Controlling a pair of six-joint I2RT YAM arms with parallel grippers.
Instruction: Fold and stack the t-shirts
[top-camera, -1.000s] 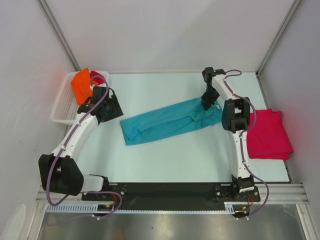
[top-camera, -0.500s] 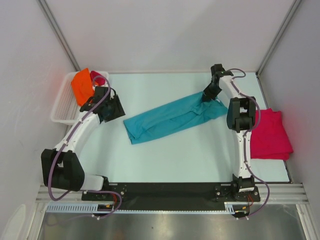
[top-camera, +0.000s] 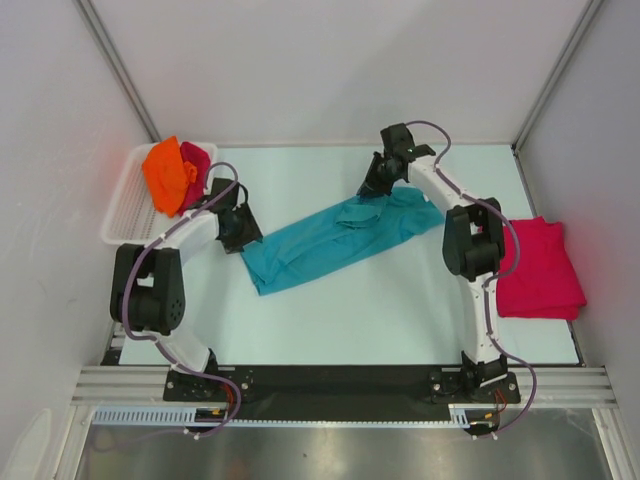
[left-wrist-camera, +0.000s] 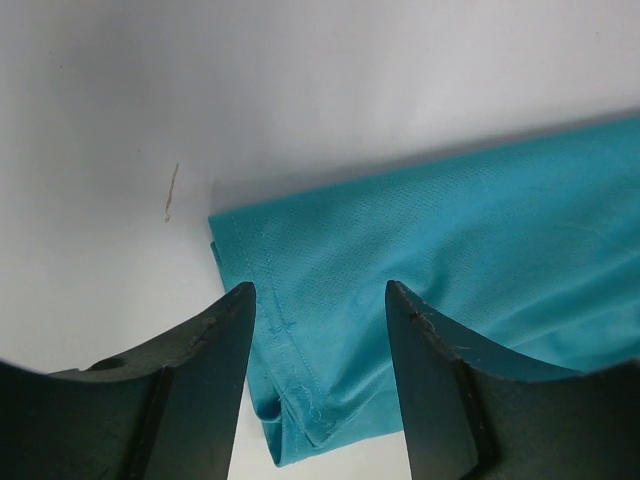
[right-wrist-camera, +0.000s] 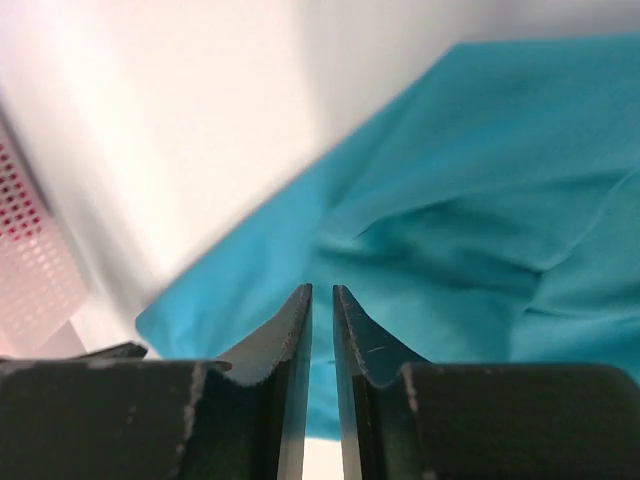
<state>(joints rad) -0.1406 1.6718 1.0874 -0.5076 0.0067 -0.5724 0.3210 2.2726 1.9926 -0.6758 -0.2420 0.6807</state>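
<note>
Teal short-sleeved cotton t-shirt (top-camera: 330, 235) lies on the pale counter (top-camera: 380, 320) as a long, narrow band. It runs on a slant from its near-left end to its far-right end, roughly midway between your two arms. The far-right end is rumpled, with a fold of cloth doubled back over it.

Your left pincer (top-camera: 243, 225) sits low at the shirt's near-left end. In the left wrist view its two dark fingers (left-wrist-camera: 200, 380) stand well apart, and the stitched hem corner of the teal cloth shows in the gap between them. Nothing is gripped. You cannot tell from these views whether the fingertips touch the cloth or the counter.

Your right pincer (top-camera: 380, 178) hangs over the far end of the shirt, tilted down toward the rumpled part. In the right wrist view its fingers are drawn almost together, with only a thin slit left between them. No cloth is caught in that slit, and the teal folds lie beyond the tips.

At the far-left corner a white slatted plastic basket (top-camera: 120, 215) holds a bunched orange t-shirt (top-camera: 162, 175). A crimson-pink t-shirt (top-camera: 196, 160) is just beside it, and both spill up over the rim.

A second crimson-pink t-shirt (top-camera: 540, 265) lies flat at the right edge of the counter. It is well apart from the teal one, and the right arm's elbow covers its left side.
</note>
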